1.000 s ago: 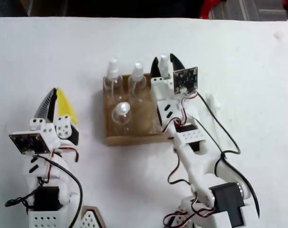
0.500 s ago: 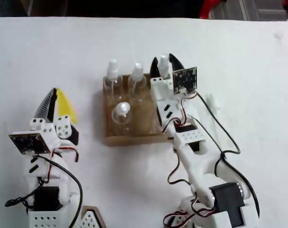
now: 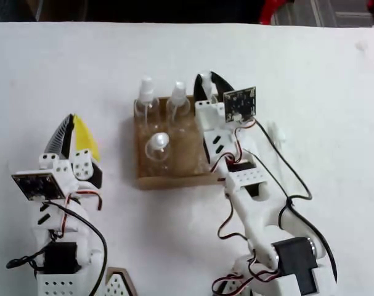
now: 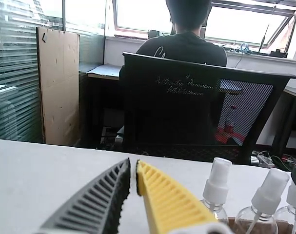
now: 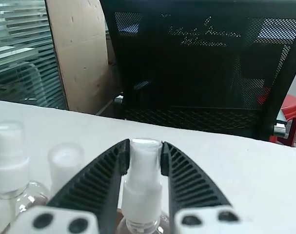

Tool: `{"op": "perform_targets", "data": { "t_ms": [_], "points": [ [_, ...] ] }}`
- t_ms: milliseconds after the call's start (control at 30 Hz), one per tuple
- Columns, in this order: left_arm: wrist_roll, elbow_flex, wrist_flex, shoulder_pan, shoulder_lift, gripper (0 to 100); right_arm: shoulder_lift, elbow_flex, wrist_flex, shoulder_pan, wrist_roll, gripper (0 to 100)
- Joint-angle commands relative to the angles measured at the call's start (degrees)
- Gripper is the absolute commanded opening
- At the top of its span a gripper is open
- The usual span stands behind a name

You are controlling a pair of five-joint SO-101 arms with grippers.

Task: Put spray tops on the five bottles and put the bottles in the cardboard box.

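The cardboard box (image 3: 174,180) sits mid-table between the arms. Three clear bottles with white spray tops stand in it: two along the back (image 3: 146,98) (image 3: 178,100) and one nearer the front (image 3: 157,148). My right gripper (image 3: 206,79) is over the box's back right corner, shut on the spray top of another bottle (image 5: 142,180), which stands upright between its black fingers (image 5: 96,180). Beside it stand the two back bottles (image 5: 9,156) (image 5: 65,161). My left gripper (image 3: 73,118) rests left of the box, its black and yellow fingers (image 4: 169,204) shut on nothing.
A brown cardboard piece (image 3: 120,282) pokes in at the near edge by the left arm's base. The white table (image 3: 310,68) stretches bare to the far edge and to the left. The bottles (image 4: 216,185) stand to the right of the left gripper's tip (image 4: 132,165).
My right gripper has stayed in place. The left arm has kept still.
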Motion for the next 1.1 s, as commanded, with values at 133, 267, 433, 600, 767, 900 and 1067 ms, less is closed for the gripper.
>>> {"op": "perform_targets", "data": {
  "t_ms": [133, 267, 433, 600, 767, 900, 1067],
  "points": [
    [-0.70, -0.26, -1.49, 0.66, 0.04, 3, -0.92, -1.41, -0.31, 0.04, 0.09, 1.6],
    [-0.70, -0.26, -1.49, 0.66, 0.04, 3, -1.54, -0.53, -2.77, 0.04, 0.09, 1.6],
    [-0.70, -0.26, -1.49, 0.66, 0.04, 3, -3.82, 2.37, -5.85, -0.04, 0.09, 1.6],
    [-0.70, -0.26, -1.49, 0.66, 0.04, 3, -3.91, 2.81, -5.93, 0.31, 0.09, 1.6],
    [-0.70, -0.26, -1.49, 0.66, 0.04, 3, -3.82, 2.81, -5.93, 1.63, 0.09, 1.6],
    [-0.70, -0.26, -1.49, 0.66, 0.04, 3, -3.82, 3.78, -6.02, 1.98, 0.09, 1.6],
    [-0.70, -0.26, -1.49, 0.66, 0.04, 3, -3.82, 4.57, -6.02, 2.07, 0.09, 1.6]
  ]
}}
